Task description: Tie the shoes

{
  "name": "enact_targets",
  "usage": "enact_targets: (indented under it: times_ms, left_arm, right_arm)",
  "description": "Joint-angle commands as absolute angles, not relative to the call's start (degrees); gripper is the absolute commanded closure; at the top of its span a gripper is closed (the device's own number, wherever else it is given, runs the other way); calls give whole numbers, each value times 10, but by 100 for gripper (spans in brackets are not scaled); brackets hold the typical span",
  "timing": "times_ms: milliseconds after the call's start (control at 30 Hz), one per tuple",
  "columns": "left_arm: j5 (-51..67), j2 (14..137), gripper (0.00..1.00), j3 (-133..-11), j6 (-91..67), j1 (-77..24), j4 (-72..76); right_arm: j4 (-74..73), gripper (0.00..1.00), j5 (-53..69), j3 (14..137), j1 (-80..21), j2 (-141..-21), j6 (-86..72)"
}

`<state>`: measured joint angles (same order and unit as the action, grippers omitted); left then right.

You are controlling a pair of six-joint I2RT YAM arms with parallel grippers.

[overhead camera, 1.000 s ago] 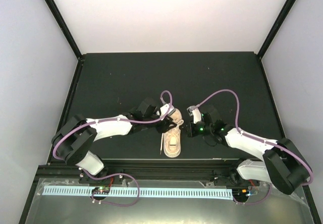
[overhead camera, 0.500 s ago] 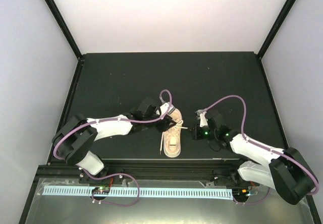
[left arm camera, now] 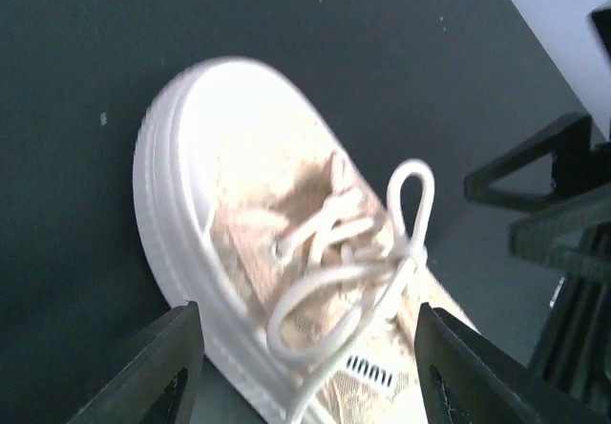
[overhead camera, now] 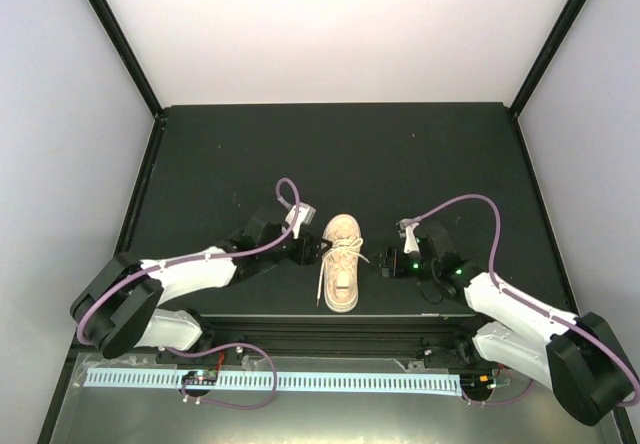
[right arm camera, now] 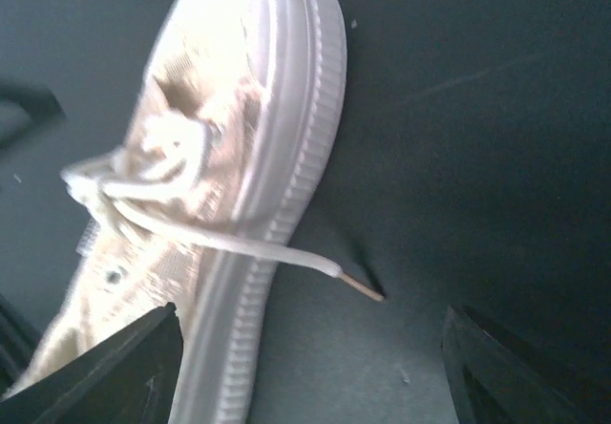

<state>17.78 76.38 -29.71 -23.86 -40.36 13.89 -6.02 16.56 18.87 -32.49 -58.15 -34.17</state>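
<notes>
Black matte tabletop (overhead camera: pixel 400 154), enclosed by pale walls (overhead camera: pixel 340 24) on three sides.

Item: one pale pink-beige sneaker (overhead camera: pixel 342 262), upright on its light sole, near the table's front edge, between the two grippers, toe toward the far wall. Cream laces (left arm camera: pixel 353 252) are bunched over the tongue, with one loop (left arm camera: pixel 412 190) standing up. One loose end (right arm camera: pixel 315 266) lies on the table off the shoe's right flank. Another strand (overhead camera: pixel 321 286) trails along its left side.

Left arm (overhead camera: pixel 190 269): stretched low from its base toward the shoe. Left gripper (overhead camera: pixel 318 251): just beside the shoe's left flank, jaws spread wide, clasping nothing. Its fingers (left arm camera: pixel 158 376) frame the sole without visible contact.

Right arm (overhead camera: pixel 510 304): likewise low, reaching in from the right. Right gripper (overhead camera: pixel 376 261): near the shoe's right flank but apart from it, jaws released and wide, fingers (right arm camera: pixel 124 367) empty. The loose lace end lies on the table ahead of them, untouched.

Not legible: heel cut off in both wrist views; toe blurred; whether the bunched laces form a firm knot cannot be told.

Purple cable (overhead camera: pixel 450 204) arches over each forearm.
</notes>
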Motion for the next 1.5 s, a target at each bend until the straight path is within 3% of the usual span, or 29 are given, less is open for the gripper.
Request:
enact_targets:
  times_ms: [0,433,767,1100,1367,1467]
  left_arm:
    - [218,755,37,-257,-360,-398,218]
    - [250,826,39,-237,-440,-384,320]
    - [272,862,48,-251,-447,-382,317]
    - [286,884,67,-250,-462,-382,354]
    - [288,897,72,-251,-461,-382,373]
    - [290,897,86,-250,-460,-381,385]
  right_arm:
    - [-52,20,155,216,-321,-557,-352]
    - [76,35,250,280,-322,-717,-386]
    - [113,55,269,287,-322,-776,-392]
    - [129,78,272,284,-323,-793,-394]
    - [120,88,268,286,-323,-795,-387]
    - [116,93,265,286,-323,-793,-386]
